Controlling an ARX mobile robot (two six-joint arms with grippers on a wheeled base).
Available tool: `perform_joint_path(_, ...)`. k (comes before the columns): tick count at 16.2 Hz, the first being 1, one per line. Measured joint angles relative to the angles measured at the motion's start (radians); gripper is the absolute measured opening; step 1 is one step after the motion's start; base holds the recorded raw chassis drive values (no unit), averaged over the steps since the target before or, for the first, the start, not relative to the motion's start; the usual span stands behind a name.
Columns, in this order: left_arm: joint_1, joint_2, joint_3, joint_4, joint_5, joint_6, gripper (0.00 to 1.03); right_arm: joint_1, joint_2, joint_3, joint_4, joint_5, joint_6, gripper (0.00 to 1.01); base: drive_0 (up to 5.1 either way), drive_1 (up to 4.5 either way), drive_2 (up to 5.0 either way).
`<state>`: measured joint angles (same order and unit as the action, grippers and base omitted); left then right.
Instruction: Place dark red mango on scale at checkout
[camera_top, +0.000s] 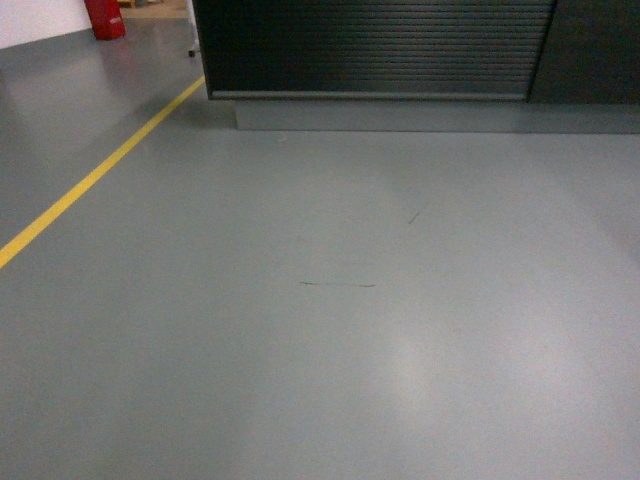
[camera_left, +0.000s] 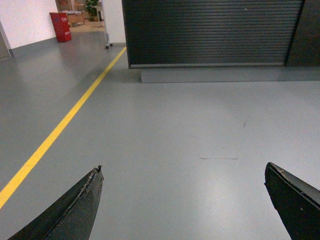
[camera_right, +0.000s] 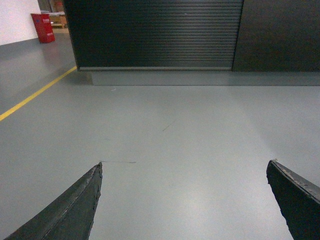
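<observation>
Nearest to me, both arms hang low over the bare grey floor (camera_top: 330, 330), short of the checkout (camera_top: 370, 50). The left gripper (camera_left: 182, 200) has its jaws spread wide with nothing but floor between them, and the right gripper (camera_right: 182, 200) is the same: fingers well apart, holding nothing. Neither shows in the head view.

Further out toward the checkout, a thin dark scuff mark (camera_top: 337, 285) lies on the floor, and to the left a yellow line (camera_top: 95, 178) runs diagonally up toward the counter's left corner. Beyond that stands the checkout itself, only its ribbed black front and grey plinth in sight; the top is cut off in every view, so I cannot see the scale at all. Left of and behind the counter there is a red bin (camera_left: 61, 26) by the wall.

The dark red mango is nowhere in these views. As I judge it, the task has barely begun: the fruit is not yet in hand, and finding it, grasping it and setting it on the scale all remain.
</observation>
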<state>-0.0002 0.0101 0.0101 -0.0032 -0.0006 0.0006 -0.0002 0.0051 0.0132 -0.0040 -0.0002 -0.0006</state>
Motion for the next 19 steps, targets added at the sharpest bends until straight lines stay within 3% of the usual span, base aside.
perform_joint_path(19,0.000,0.000,0.000,0.000,0.000,0.000,0.98,0.000,0.000,0.000,0.000,0.000,0.000,0.98,0.0,0.00,0.0)
